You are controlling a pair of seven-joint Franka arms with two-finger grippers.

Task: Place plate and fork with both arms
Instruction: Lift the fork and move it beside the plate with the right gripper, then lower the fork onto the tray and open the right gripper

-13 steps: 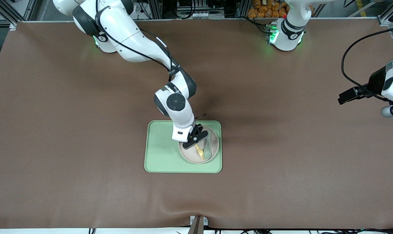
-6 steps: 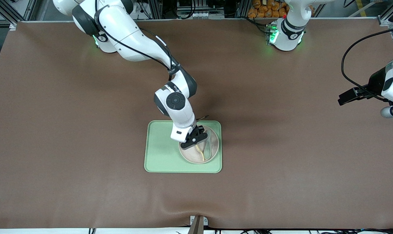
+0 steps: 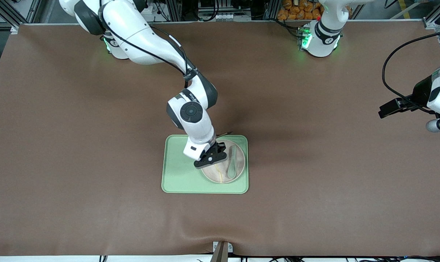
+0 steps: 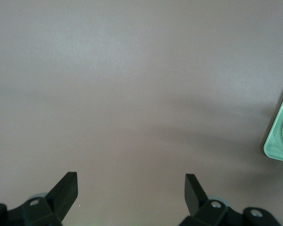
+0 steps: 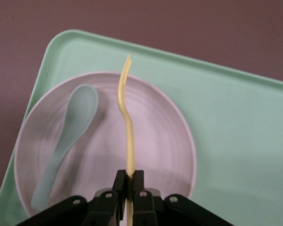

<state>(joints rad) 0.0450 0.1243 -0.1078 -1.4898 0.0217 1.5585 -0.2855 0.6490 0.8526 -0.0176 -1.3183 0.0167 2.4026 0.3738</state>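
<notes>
We see the right gripper (image 3: 213, 160) over the plate (image 3: 238, 174), its fingers (image 5: 120, 181) pinched tight on the handle end of the fork (image 5: 127, 127), which is lifted clear of the plate with its tines pointing out past the plate's rim. The plate sits on the green tray (image 3: 180, 174), at the tray's end toward the left arm, and a grey-green spoon (image 3: 232, 163) lies in it beside the fork. The left gripper (image 4: 131, 186) waits over bare table at the left arm's end, well apart from the tray, its fingers spread wide and holding nothing.
</notes>
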